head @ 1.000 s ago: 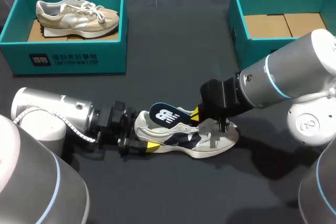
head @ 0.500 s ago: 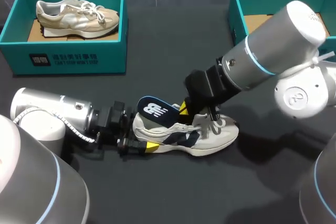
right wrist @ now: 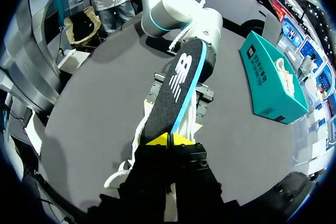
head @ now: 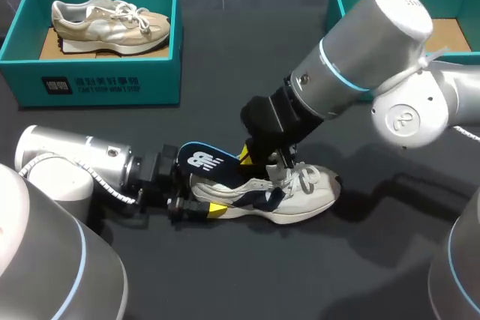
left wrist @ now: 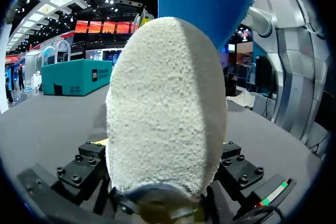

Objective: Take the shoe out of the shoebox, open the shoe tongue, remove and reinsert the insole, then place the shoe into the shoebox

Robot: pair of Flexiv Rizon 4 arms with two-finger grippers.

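Shoe: the shoe (head: 277, 196) lies on its sole on the bench (head: 247, 275), its heel at the left tool (head: 196, 207) and its toe pointing away from that tool; its laces sit just under the right tool (head: 259, 157).
Insole: the insole (head: 206, 164) is held around its middle and stretches ahead of the right tool, tilted, over the heel towards the left tool.
Left tool: clamped on the shoe's heel from both sides.
Right tool: fingers pressed together on the insole's middle.
Box: the box (head: 341, 28) stands well beyond the right tool.
Second box: the second box (head: 105, 84), well beyond the left tool, holds a tan shoe (head: 109, 24).
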